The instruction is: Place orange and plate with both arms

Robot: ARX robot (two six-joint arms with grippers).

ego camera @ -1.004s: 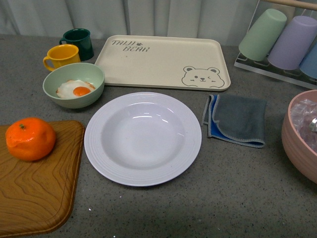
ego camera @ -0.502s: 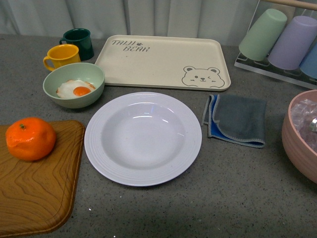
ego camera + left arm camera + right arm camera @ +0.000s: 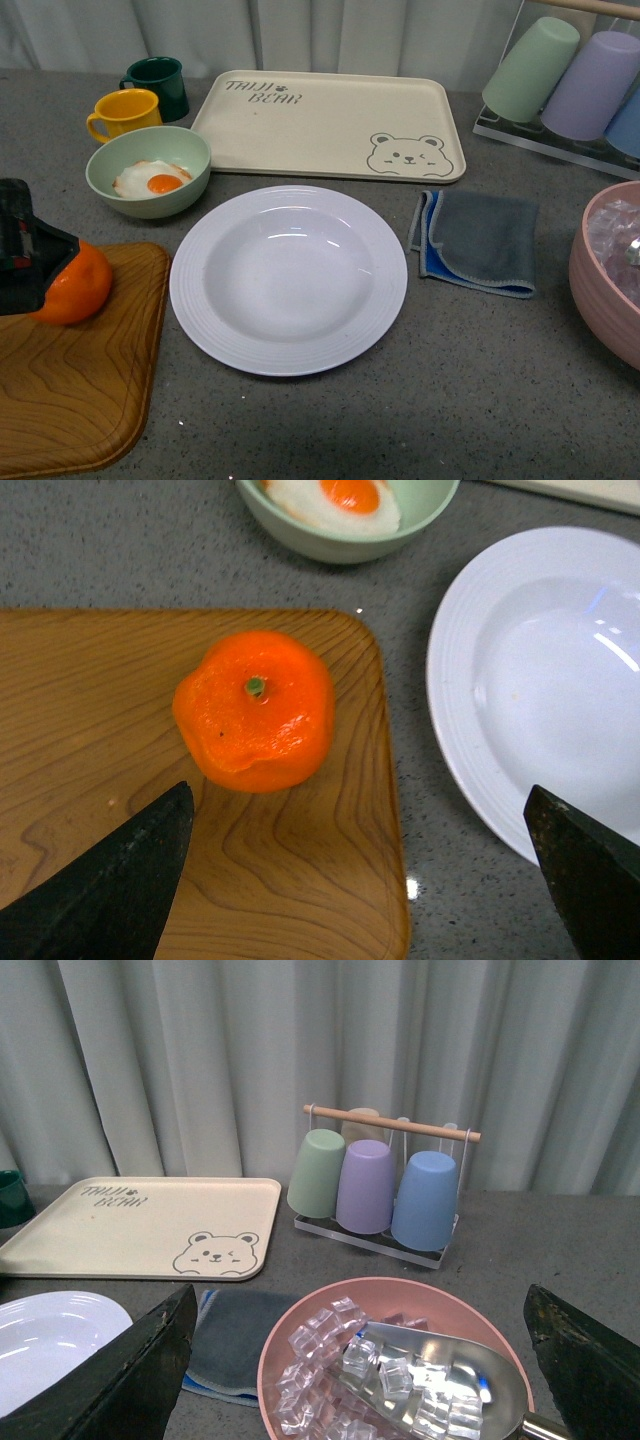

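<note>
Green bowl (image 3: 150, 206) holds fried egg (image 3: 152, 181); pink bowl (image 3: 597, 292), ice (image 3: 612, 235); left end effector (image 3: 358, 792), right end effector (image 3: 360, 1292) both spread.

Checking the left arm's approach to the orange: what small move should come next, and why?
Probably shift the left gripper sideways to centre it on the orange before lowering. Its fingers are spread wide, and the orange sits untouched on the wooden board, nearer one finger than the other.

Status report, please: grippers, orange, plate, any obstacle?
Left gripper open, over orange on board. Right gripper open, by pink ice bowl. Plate empty on table. No obstacle seen.
</note>
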